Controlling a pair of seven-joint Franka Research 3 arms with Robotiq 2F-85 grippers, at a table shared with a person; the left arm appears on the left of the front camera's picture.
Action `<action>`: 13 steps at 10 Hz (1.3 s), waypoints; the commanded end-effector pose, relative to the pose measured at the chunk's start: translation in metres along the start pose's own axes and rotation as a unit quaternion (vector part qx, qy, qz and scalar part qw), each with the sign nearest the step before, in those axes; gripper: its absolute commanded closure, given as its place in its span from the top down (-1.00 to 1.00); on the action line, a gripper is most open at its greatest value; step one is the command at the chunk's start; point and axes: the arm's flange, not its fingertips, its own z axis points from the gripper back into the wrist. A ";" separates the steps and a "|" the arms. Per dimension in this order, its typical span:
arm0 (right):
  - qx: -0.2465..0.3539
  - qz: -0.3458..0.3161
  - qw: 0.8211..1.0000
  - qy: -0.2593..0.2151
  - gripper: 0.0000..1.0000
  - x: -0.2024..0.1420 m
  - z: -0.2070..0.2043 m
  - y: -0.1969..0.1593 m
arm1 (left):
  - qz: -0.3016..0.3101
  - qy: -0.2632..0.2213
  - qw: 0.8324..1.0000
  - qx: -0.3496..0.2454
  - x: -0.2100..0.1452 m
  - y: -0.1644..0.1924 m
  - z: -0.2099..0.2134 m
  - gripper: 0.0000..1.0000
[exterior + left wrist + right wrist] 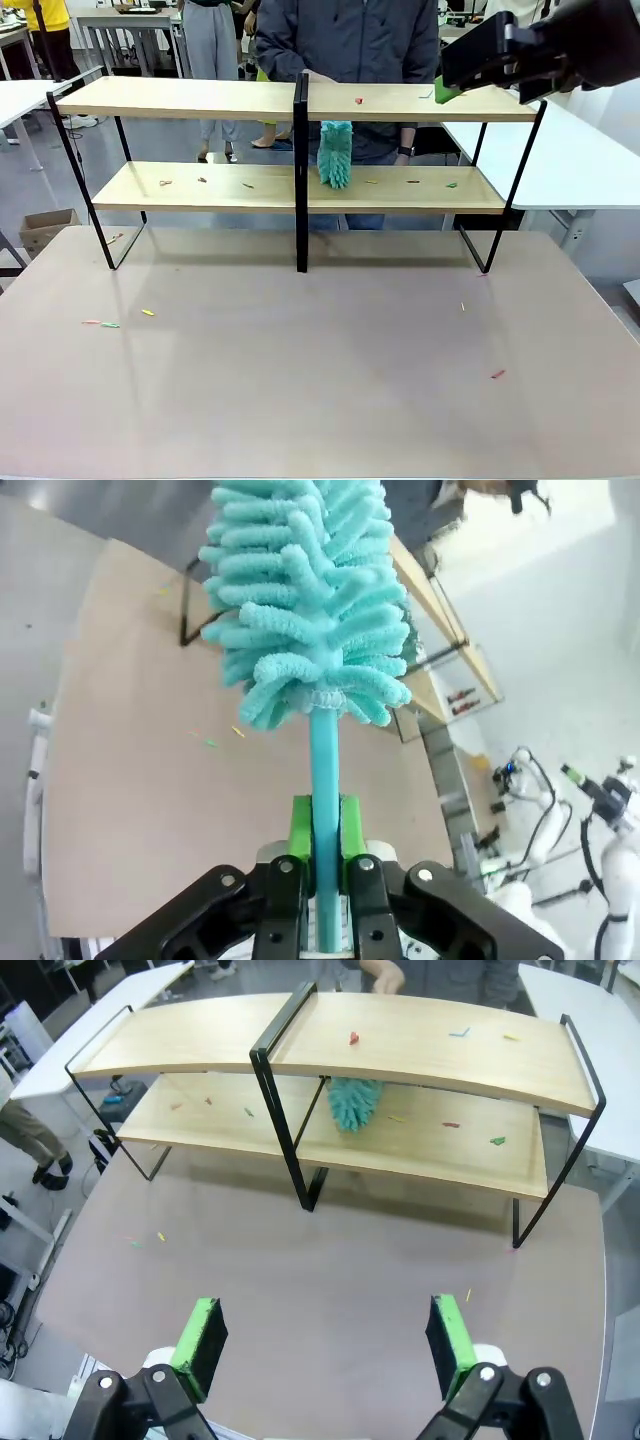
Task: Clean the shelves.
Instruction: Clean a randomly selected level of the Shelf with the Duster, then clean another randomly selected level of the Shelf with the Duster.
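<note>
Shelves (200, 98) span upper half of frame, tiny scraps (358, 101) (paper, maybe) on both levels. Left gripper (325, 815) clamped on duster (300, 600) handle; right gripper (323, 1320), jaws apart. We reckon they're stiff but light, prob. slide: steady by centre post (300, 170).

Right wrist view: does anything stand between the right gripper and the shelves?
Nothing visible does. Bare beige tabletop separates the black, green-padded right gripper from the two-tier light-wood shelves on a black frame.
</note>
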 end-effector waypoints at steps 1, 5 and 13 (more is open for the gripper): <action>-0.005 -0.001 1.000 -0.003 1.00 0.001 0.000 -0.001 | -0.051 0.027 0.998 -0.021 -0.006 -0.020 -0.002 -0.75; -0.005 -0.001 1.000 -0.003 1.00 0.001 0.000 -0.001 | -0.051 0.027 0.998 -0.021 -0.006 -0.020 -0.002 -0.75; -0.005 -0.001 1.000 -0.003 1.00 0.001 0.000 -0.001 | -0.210 0.279 0.919 -0.186 -0.014 -0.093 -0.098 -0.75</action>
